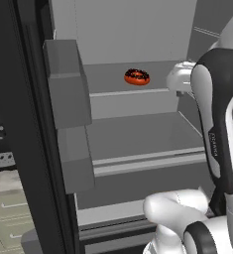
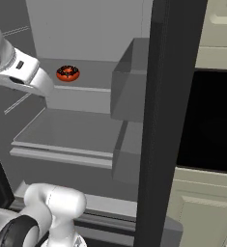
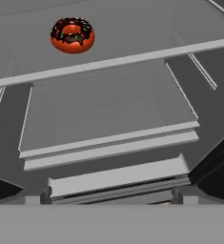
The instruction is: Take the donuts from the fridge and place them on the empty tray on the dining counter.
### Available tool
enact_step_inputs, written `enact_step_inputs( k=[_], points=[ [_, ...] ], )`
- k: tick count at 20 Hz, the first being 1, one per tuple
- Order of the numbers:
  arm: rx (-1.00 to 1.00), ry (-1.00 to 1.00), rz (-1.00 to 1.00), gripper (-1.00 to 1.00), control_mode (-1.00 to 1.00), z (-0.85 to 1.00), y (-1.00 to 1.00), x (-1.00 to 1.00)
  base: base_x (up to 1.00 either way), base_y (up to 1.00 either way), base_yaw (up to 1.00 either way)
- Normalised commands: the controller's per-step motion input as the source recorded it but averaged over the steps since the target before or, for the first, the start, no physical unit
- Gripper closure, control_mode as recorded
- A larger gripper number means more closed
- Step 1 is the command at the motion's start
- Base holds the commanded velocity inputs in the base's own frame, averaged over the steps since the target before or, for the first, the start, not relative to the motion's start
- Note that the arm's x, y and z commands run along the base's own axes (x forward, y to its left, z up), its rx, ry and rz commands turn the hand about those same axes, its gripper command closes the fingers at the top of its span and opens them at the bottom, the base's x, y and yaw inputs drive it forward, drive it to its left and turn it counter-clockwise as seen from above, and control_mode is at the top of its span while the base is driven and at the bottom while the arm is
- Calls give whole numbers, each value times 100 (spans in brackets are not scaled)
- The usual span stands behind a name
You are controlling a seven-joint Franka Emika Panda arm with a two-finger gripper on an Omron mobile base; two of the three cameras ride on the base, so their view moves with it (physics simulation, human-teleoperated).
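One donut point(image 1: 137, 77) point(image 2: 67, 73) point(image 3: 72, 35), orange-red with dark sprinkled icing, lies on the upper shelf of the open fridge point(image 1: 133, 129) point(image 2: 71, 125) point(image 3: 108, 109). My gripper point(image 1: 174, 79) point(image 2: 42, 87) point(image 3: 106, 198) hovers in front of that shelf, to the right of the donut and apart from it. Its jaws stand open and hold nothing. In the hand view the donut sits at the upper left, well beyond the fingertips point(image 3: 33, 198). The empty tray and the dining counter are out of view.
Grey door bins point(image 1: 66, 84) point(image 2: 129, 82) jut from the open black doors point(image 1: 29, 124) point(image 2: 168, 120) on both sides. Bare grey shelves and a lower drawer front point(image 3: 118, 176) lie below. A black oven point(image 2: 214, 120) and pale drawers point(image 1: 9, 213) flank the fridge.
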Motion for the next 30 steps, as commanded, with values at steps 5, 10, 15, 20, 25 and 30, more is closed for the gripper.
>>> enact_step_inputs(
  k=[5, 10, 15, 20, 25, 30],
  points=[
    [0, -10, 0, -100, -100, 0, -4, 11, 0, 0, 0],
    [0, -5, 0, -100, -100, 0, -3, 50, 0, 0, 0],
    [0, 0, 1, -100, -100, 0, -3, 70, 0, 0, 0],
    [1, 0, 2, -100, -100, -11, -3, 57, 0, 0, 0],
    [5, 1, 3, -100, -100, -27, 0, 57, 0, 0, 0],
    [5, 1, 3, -100, -100, -26, 0, 62, 0, 0, 0]
  ],
)
